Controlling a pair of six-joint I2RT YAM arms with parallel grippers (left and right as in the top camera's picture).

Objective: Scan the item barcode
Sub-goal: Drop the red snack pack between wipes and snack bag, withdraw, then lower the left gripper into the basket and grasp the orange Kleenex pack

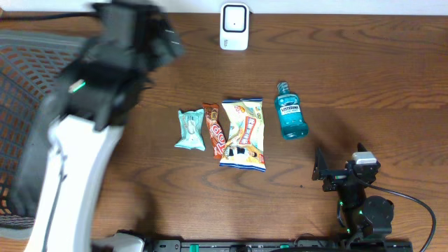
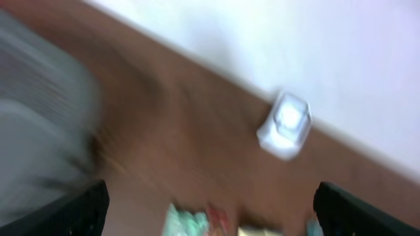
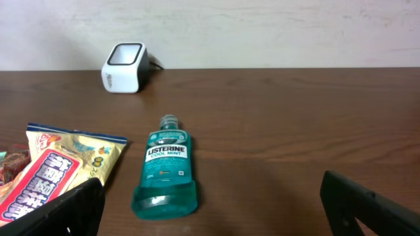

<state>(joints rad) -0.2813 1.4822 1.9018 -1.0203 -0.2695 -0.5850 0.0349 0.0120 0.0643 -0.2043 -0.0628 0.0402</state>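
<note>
The left fingers (image 2: 85,210) and the right fingers (image 3: 79,210) are both seen spread wide with nothing held, while the white scanner (image 1: 234,26) is set at the far edge of the tabletop (image 1: 364,63) and the mouthwash bottle (image 1: 290,112) is laid flat beside the chip bag (image 1: 243,133), candy bar (image 1: 214,129) and pale green packet (image 1: 190,129) at its middle.

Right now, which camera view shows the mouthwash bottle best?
The right wrist view: the mouthwash bottle lies close and sharp, its label readable. The overhead view shows the bottle whole but small, beside the snack packets. The left wrist view is blurred; the bottle cannot be made out there.
</note>
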